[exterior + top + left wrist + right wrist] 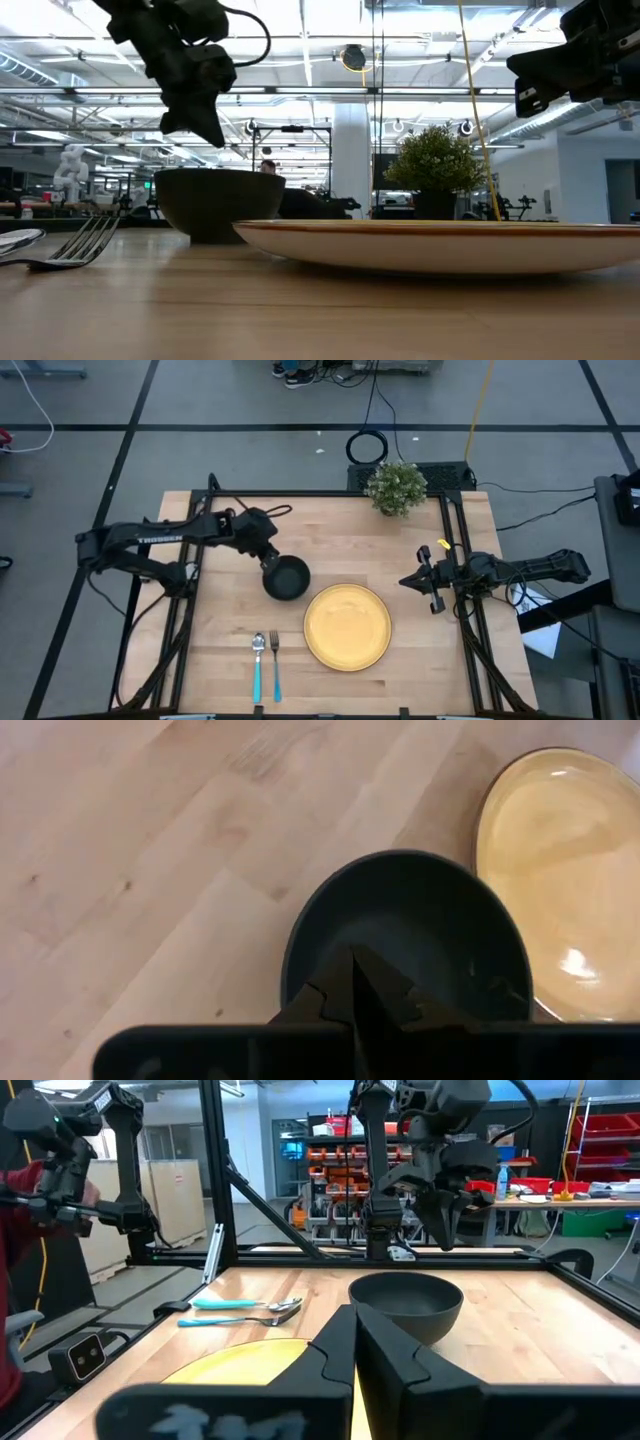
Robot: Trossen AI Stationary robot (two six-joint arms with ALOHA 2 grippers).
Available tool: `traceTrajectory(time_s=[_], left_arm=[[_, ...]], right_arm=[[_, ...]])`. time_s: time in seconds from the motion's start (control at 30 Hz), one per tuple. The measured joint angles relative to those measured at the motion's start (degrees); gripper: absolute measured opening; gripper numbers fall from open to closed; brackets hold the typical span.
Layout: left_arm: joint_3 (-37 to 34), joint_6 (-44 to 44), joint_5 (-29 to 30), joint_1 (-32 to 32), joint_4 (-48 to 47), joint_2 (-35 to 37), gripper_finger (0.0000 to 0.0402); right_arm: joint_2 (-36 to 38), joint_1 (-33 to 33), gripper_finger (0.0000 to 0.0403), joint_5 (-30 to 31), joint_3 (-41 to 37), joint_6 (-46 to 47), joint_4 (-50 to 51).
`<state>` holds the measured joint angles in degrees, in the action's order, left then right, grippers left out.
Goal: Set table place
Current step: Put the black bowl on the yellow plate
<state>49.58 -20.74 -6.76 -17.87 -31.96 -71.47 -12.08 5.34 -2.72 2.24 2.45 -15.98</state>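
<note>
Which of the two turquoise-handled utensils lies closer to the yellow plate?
The fork: it lies between the spoon and the yellow plate, and has tines where the spoon has a rounded bowl.

1. "TROSSEN" in pale capital letters runs along the dark left arm [150,543], on the link well behind the left gripper [268,558], seen from above.
2. No other lettering is legible.
</note>
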Motion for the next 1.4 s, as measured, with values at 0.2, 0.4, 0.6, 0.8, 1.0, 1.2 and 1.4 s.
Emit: traceTrajectory(time_s=[0.2,0.4,0.6,0.8,1.0,1.2,1.4], left_arm=[[2.40,3.39,-1.89,-0.13,-3.50,-2.96,0.0000],[8.98,8.53,-0.66,-0.11,-13.27,-9.05,0.0000],[16.41,13.95,0.17,-0.11,-22.23,-13.05,0.0000],[22.14,17.91,-0.84,0.07,-27.37,-17.83,0.0000],[22.69,18.91,-0.75,0.37,-27.95,-22.45,0.0000],[22.67,19.35,-0.67,0.42,-27.61,-23.58,0.0000],[22.67,19.13,-0.34,0.44,-27.59,-23.60,0.0000]], right_arm=[[0.00,0.00,0.0000,0.00,0.00,-0.08,0.21],[0.00,0.00,0.0000,0.00,0.00,-0.15,0.19],[0.00,0.00,0.0000,0.00,0.00,-0.12,0.02],[0.00,0.00,0.0000,0.00,0.00,-0.12,-0.01],[0.00,0.00,0.0000,0.02,0.00,-0.12,-0.01],[0.00,0.02,0.0000,0.04,0.00,-0.12,-0.01],[0.00,0.00,0.0000,0.04,0.00,-0.10,-0.01]])
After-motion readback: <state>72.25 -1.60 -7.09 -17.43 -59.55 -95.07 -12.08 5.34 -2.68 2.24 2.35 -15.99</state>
